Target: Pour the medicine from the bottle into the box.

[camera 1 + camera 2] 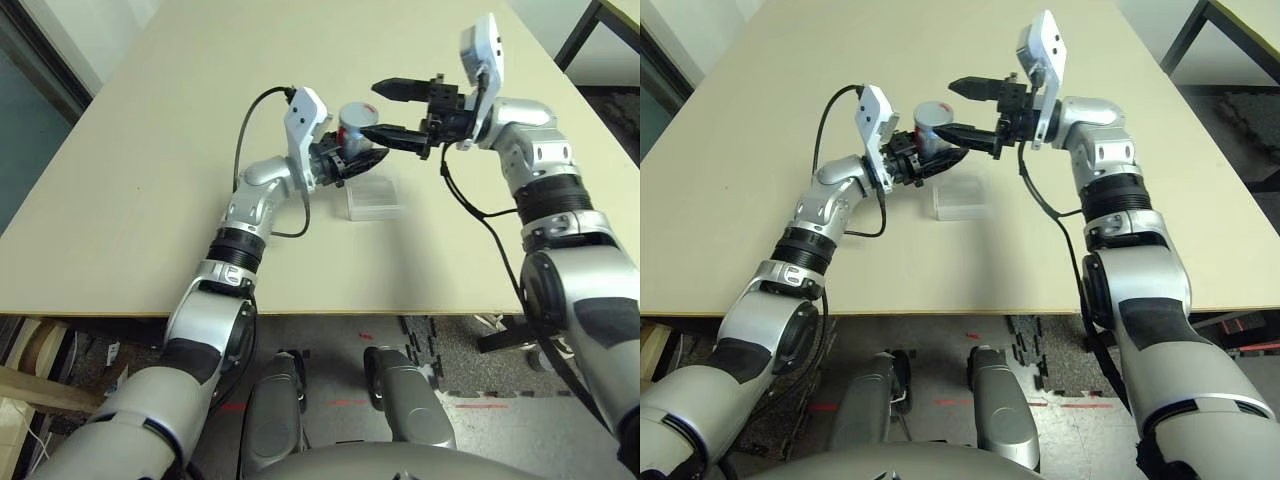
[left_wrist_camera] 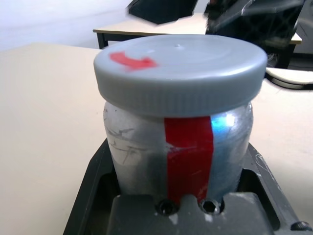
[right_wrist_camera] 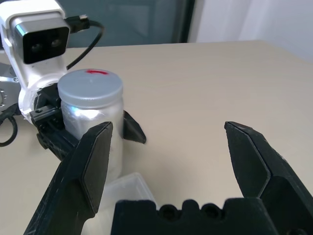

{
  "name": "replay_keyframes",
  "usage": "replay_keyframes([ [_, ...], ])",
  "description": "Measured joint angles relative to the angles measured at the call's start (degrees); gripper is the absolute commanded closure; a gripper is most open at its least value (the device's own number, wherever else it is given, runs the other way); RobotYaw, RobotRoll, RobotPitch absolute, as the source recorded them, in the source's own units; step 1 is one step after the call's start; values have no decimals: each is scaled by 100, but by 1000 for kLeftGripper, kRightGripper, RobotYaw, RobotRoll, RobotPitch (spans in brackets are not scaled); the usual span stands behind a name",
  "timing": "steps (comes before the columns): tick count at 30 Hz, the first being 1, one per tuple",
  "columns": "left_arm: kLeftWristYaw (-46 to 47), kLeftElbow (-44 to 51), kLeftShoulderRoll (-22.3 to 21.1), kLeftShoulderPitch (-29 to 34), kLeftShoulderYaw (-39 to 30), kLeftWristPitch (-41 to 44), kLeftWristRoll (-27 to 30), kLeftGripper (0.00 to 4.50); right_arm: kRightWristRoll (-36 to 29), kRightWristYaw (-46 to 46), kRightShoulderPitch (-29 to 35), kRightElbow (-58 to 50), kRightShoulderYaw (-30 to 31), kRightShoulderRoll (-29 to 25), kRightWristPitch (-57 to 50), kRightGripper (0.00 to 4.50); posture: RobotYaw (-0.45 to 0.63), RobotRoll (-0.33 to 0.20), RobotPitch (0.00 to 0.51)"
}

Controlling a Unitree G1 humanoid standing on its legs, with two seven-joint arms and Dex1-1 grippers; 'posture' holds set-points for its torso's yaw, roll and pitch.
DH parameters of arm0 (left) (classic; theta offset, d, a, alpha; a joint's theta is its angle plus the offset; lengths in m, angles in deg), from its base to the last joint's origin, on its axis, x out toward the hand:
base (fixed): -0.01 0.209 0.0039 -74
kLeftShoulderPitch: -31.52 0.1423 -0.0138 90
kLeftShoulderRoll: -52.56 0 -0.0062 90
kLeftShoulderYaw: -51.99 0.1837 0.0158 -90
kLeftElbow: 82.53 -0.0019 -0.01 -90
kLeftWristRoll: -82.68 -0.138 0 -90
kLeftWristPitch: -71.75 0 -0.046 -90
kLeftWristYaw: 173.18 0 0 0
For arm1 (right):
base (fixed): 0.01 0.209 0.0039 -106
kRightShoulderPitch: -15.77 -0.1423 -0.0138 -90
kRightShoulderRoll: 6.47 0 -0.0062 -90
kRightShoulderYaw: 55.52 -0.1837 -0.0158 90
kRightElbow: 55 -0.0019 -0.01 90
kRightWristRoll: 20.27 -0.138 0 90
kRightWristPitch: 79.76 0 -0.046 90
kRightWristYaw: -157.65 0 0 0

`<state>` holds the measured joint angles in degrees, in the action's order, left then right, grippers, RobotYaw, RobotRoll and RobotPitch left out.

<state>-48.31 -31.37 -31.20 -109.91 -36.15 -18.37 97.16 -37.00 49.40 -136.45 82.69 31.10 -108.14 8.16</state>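
1. Bottle [image 1: 354,128], upper centre of the frame, upright, cap [image 2: 181,68] on, pinched by left gripper [image 1: 352,160] above the tabletop [image 1: 150,230]
2. Right gripper [image 1: 392,110] spread wide beside the cap
3. Box [image 1: 372,198] just below the bottle
4. Judged rigid, light, smooth; grasp cap rim
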Motion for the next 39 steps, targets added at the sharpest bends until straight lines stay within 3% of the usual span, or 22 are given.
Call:
replay_keyframes([
  [10, -37, -37, 43, 0, -24, -86, -3, 1871, -40, 189, 121, -81, 9, -17, -187, 0, -254, 0, 148],
  [15, -36, -96, 65, -7, -27, -134, -10, 1871, -320, 654, 327, -749, 22, -14, -662, 0, -262, 0, 147],
  [22, -36, -267, 198, -41, -22, -230, -21, 1871, -511, 717, 348, -1329, 53, 370, -989, 0, -265, 0, 145],
  [39, -43, -249, 301, -116, 24, -258, -24, 1871, -208, 372, -56, -527, 260, 936, -346, 0, -252, 0, 136],
])
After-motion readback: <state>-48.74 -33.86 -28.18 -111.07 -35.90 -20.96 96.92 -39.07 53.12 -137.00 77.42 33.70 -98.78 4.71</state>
